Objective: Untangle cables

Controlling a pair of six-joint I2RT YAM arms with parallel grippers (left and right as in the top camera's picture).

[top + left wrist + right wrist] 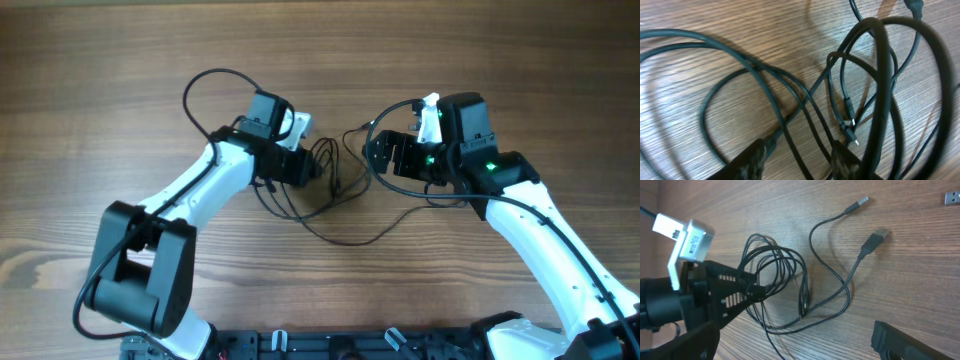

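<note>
While the cables (882, 85) lie in a loose black tangle mid-desk (120, 60), between the two arms, the left tool (800, 146) sits right in the loops, fingers apart with a few strands running between them. Right tool (795, 330) hovers just beside the tangle, spread wide, holding nothing. Two USB plugs (880, 234) trail free.
</note>
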